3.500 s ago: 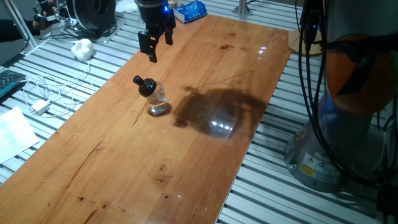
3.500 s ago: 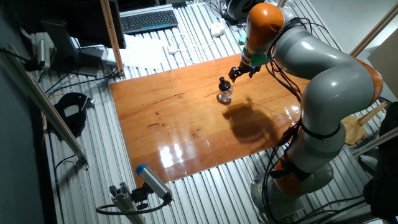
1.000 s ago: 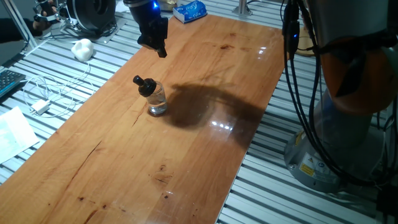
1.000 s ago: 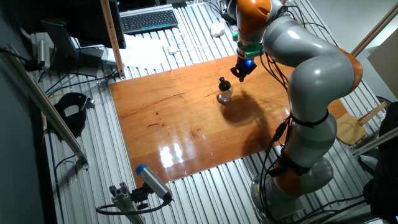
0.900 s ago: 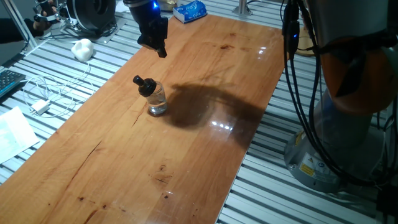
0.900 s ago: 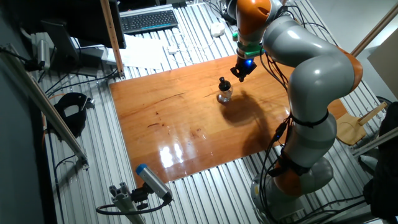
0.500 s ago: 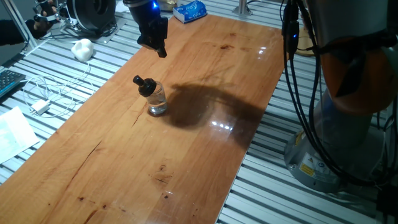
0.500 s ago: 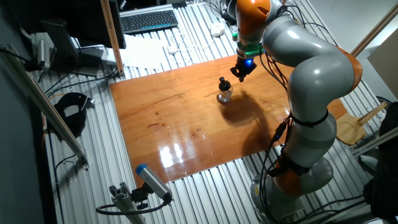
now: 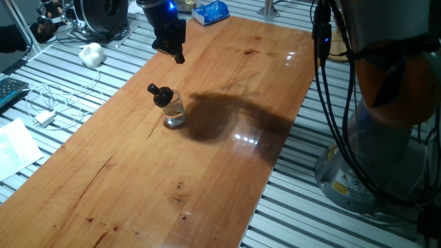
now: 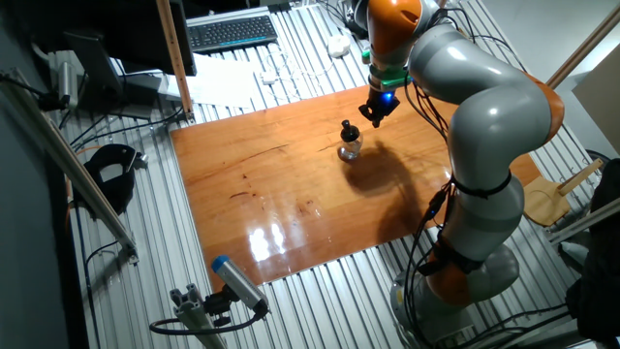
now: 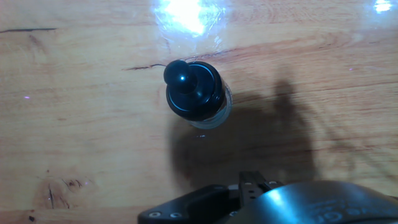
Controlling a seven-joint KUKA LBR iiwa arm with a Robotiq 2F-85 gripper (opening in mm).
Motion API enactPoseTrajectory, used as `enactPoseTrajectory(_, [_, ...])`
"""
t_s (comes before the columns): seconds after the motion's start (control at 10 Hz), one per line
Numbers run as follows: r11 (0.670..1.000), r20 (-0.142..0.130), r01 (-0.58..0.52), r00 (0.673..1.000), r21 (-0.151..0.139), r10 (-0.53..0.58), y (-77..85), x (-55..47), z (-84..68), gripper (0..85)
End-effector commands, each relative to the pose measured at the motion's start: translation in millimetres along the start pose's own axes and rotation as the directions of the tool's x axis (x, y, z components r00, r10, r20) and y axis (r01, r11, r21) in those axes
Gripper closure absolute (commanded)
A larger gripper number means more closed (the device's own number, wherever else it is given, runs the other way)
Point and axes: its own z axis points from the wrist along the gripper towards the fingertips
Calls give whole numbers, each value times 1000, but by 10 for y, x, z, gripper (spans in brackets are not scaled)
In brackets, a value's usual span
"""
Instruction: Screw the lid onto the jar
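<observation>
The clear glass jar stands on the wooden table, left of its middle. The black lid sits on the jar's mouth, tilted, with its knob pointing up and to the left. Both show in the other fixed view, jar and lid, and from above in the hand view, lid over jar. My gripper hangs in the air behind and above the jar, apart from it and holding nothing. It also shows in the other fixed view. Its fingers are closed together.
A white lump, white cables and paper lie on the slatted bench left of the table. A blue-white packet sits at the far end. A keyboard lies at the left edge. The arm's base stands at the table's side.
Since 3.5 s ago the gripper has turned about its axis and shifted slightly above the jar. Over the last second nothing has moved.
</observation>
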Motion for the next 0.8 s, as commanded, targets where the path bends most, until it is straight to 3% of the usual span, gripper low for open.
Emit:
enactPoseTrajectory(0.0, [1000, 1, -3, 1000, 1, 3, 0, 0, 0, 850])
enactPoseTrajectory(0.7, [1000, 1, -16, 1000, 1, 16, -1, 0, 0, 850])
